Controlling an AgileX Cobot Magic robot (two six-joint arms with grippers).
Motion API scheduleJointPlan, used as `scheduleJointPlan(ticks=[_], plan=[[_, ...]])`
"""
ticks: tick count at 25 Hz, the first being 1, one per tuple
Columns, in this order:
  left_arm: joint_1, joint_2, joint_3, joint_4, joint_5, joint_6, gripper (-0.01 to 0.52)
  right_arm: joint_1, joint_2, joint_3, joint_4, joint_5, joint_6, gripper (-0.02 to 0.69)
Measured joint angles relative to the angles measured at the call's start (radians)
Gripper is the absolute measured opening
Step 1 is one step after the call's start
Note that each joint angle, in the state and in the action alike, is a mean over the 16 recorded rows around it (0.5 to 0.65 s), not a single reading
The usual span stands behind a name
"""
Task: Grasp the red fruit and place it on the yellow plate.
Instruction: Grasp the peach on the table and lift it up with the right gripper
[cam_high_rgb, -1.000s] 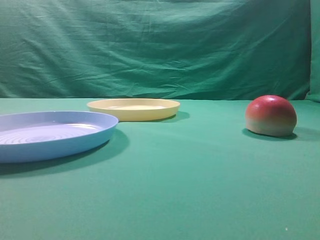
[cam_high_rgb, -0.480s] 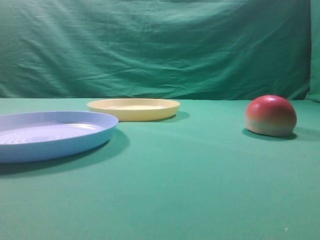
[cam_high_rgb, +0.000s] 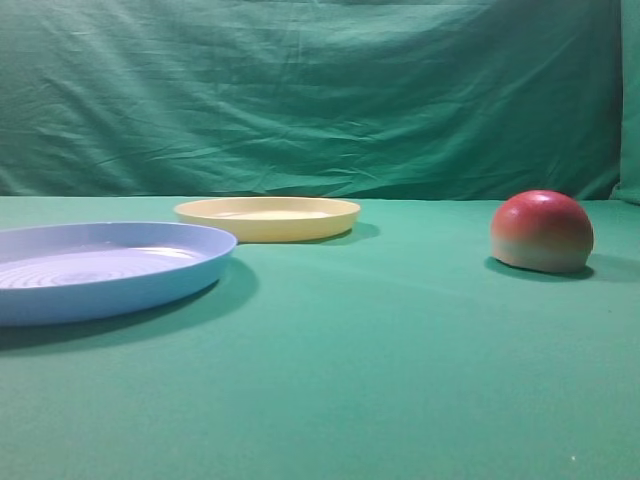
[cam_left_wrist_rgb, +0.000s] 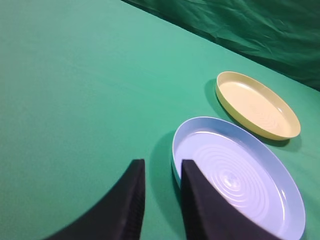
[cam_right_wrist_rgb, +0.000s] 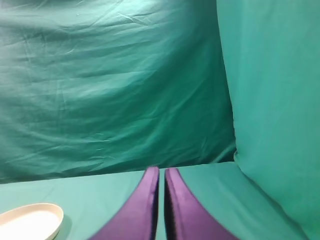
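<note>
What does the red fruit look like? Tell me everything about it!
The red fruit is shaped like a dome, like half of a ball. Its top is shiny red, and lower down the color fades to pale yellow-green. It sits flat side down on the green cloth, on the right of the exterior view, with a small shadow beside it. Nothing else touches it, and it is far from both plates. It shows in that view only.

The worktop (cam_high_rgb: 400, 380) was covered in matt green cloth, smooth and flat. The backdrop (cam_high_rgb: 300, 90) was similar green cloth, creased and wrinkled. The yellow plate (cam_high_rgb: 267, 217) looked like smooth plastic with a dull sheen. The blue plate (cam_high_rgb: 100, 270) was glossier plastic with ringed grooves. The red fruit (cam_high_rgb: 541, 231) had a smooth, slightly glossy skin.
</note>
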Motion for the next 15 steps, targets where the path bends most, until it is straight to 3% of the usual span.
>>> scheduleJointPlan(ticks=[9,15], plan=[[0.0,0.0,0.0,0.0,0.0,0.0,0.157,0.0,0.374,-0.295,0.021,0.335,-0.118,0.0],[0.0,0.0,0.0,0.0,0.0,0.0,0.157,0.0,0.666,-0.442,0.121,0.46,-0.188,0.0]])
